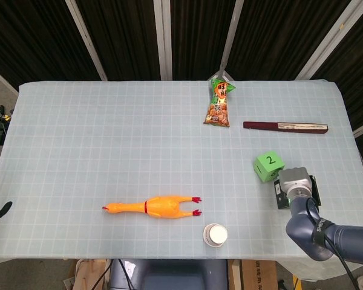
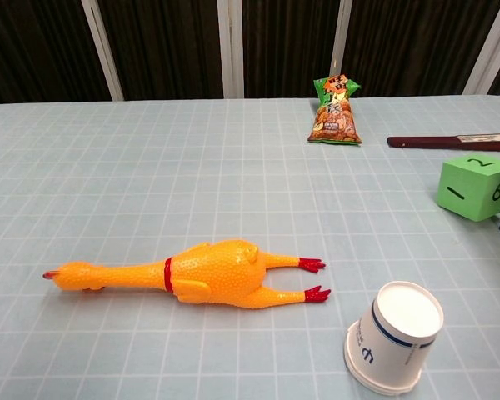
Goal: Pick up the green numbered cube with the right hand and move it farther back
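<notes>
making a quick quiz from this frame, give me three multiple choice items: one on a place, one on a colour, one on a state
1. Where does the snack bag lie?
A. far side of the table, left of the folded fan
B. beside the paper cup
C. on the rubber chicken

2. What colour is the numbered cube?
A. red
B. green
C. blue

3. How does the paper cup stand?
A. upright, mouth up
B. crushed flat
C. upside down, base up

Answers:
1. A, the head view shows it near the back edge, with the fan to its right.
2. B, its faces are green with black numbers.
3. C, its closed white base faces up in the chest view.
</notes>
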Controlling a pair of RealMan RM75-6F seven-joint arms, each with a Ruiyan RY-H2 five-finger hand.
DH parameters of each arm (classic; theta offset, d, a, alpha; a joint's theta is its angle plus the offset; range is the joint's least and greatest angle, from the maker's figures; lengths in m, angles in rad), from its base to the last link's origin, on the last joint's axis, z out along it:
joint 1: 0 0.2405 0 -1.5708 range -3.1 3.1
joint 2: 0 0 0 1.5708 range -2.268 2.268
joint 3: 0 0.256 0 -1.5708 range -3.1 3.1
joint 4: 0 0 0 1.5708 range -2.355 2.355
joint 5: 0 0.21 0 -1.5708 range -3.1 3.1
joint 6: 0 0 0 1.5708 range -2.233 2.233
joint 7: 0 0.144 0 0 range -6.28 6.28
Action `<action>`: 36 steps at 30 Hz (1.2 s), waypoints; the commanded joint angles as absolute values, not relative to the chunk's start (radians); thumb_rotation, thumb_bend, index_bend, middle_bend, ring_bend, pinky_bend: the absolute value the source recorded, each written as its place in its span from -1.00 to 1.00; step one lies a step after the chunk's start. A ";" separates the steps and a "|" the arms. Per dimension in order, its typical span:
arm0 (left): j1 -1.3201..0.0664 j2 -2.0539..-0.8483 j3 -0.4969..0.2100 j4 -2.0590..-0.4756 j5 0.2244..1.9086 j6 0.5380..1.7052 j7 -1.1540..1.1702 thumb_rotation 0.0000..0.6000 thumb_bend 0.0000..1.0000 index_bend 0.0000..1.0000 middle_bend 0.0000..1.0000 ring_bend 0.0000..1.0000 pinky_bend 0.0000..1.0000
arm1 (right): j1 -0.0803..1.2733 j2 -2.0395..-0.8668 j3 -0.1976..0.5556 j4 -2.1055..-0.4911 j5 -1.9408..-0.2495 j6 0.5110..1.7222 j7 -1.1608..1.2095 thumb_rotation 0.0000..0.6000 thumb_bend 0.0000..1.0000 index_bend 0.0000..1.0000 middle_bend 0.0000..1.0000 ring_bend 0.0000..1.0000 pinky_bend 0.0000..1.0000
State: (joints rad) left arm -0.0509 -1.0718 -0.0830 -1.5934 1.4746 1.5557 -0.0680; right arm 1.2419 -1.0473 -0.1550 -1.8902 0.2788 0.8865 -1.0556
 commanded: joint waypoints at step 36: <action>-0.051 -1.076 -0.083 -1.596 1.473 1.555 -0.053 1.00 -0.46 -1.00 -1.00 -1.00 -0.98 | 1.281 -1.088 -0.190 -1.694 0.492 0.750 -1.117 1.00 0.65 -0.78 0.67 0.67 0.49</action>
State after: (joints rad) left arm -0.0509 -1.0762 -0.0832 -1.5965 1.4725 1.5555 -0.0526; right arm 1.2792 -1.0867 -0.1898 -1.6945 0.4906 0.7507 -1.1154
